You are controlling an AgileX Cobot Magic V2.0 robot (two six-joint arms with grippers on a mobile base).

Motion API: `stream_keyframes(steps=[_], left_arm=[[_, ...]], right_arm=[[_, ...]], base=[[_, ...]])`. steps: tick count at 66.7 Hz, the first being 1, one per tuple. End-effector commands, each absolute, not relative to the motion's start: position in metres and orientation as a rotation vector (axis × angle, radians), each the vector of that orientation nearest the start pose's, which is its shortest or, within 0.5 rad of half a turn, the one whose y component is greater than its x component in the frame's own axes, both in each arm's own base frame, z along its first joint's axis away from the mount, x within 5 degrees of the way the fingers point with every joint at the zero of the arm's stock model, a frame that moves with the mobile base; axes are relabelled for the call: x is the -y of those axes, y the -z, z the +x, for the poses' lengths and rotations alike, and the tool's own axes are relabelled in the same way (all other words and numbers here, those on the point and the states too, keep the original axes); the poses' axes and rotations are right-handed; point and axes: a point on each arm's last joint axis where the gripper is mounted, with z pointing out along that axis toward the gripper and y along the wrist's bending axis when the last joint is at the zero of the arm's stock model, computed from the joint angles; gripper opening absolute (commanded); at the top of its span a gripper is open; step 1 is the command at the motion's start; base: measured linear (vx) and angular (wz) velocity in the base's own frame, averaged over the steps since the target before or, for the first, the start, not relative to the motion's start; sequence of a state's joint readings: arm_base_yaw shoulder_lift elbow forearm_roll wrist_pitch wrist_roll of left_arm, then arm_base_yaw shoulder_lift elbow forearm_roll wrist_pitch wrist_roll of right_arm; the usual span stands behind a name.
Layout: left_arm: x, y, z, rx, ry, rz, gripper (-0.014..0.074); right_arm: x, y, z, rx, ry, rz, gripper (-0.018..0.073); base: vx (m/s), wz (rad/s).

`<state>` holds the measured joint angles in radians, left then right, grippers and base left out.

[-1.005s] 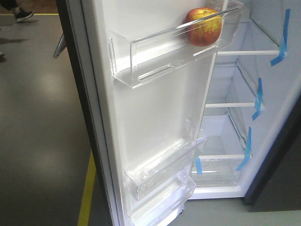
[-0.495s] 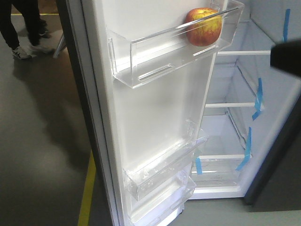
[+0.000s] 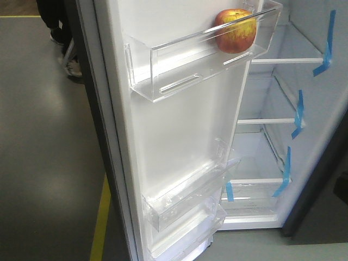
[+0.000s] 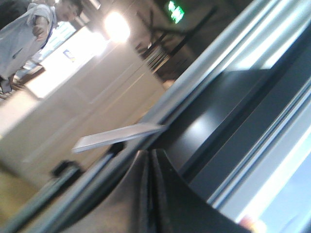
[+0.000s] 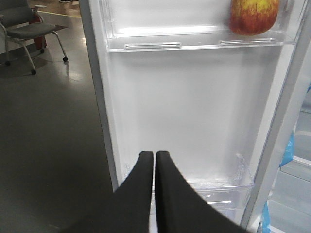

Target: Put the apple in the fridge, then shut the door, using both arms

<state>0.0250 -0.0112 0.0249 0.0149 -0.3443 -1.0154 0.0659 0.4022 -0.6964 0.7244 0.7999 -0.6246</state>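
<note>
As it sits in the bin (image 3: 190,54), apple (image 3: 235,30): smooth, may roll.
Door (image 3: 179,136): stiff; we would push its outer face gently.
Right gripper (image 5: 154,154): pressed together, empty.
Left gripper (image 4: 148,154): seemingly pressed together.

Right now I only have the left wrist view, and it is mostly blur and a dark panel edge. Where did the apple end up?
Observer: The apple sits in the top clear bin of the door, at the end nearer the fridge interior.
Operator: Is the door shut yet?
Observer: No, it stands wide open. The white shelves inside show beside it.
Operator: What is the right claw doing?
Observer: The right claw is shut and empty, and it points at the door's white lining below the apple's bin. I cannot tell whether it touches.
</note>
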Motion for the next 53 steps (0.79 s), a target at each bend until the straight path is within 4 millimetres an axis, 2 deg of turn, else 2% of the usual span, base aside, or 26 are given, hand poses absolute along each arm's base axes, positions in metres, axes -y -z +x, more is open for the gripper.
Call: stream_keyframes(steps=[1, 4, 10, 21, 31, 40, 53], left_arm=[[-0.001, -0.241, 0.043, -0.908, 0.995, -0.585, -0.0006], [-0.001, -0.246, 0.042, -0.880, 1.043, -0.598, -0.0006], [-0.001, -0.268, 0.035, -0.831, 1.078, -0.576, -0.0006], [0.002, -0.328, 0.019, -0.803, 1.040, -0.494, -0.0006], [0.004, -0.379, 0.019, -0.796, 0.982, -0.414, -0.0006], [0.004, -0.411, 0.044, -0.841, 0.966, -0.422, -0.0006], [0.006, -0.443, 0.110, -0.931, 0.937, -0.422, 0.0008]], right_arm=[[-0.045, -0.374, 0.056, -1.700, -0.453, -0.403, -0.0003], [-0.045, -0.374, 0.056, -1.700, -0.453, -0.403, -0.0003], [-0.045, -0.374, 0.056, -1.703, -0.453, -0.405, -0.0003], [-0.045, -0.374, 0.056, -1.703, -0.452, -0.407, -0.0003], [-0.045, -0.374, 0.056, -1.704, -0.453, -0.407, -0.0003], [-0.045, -0.374, 0.056, -1.702, -0.447, -0.414, -0.0003], [-0.046, -0.374, 0.056, -1.691, -0.433, -0.437, -0.0003]], base=[[0.00, 0.00], [0.00, 0.00], [0.00, 0.00], [0.00, 0.00], [0.00, 0.00], [0.00, 0.00], [0.00, 0.00]])
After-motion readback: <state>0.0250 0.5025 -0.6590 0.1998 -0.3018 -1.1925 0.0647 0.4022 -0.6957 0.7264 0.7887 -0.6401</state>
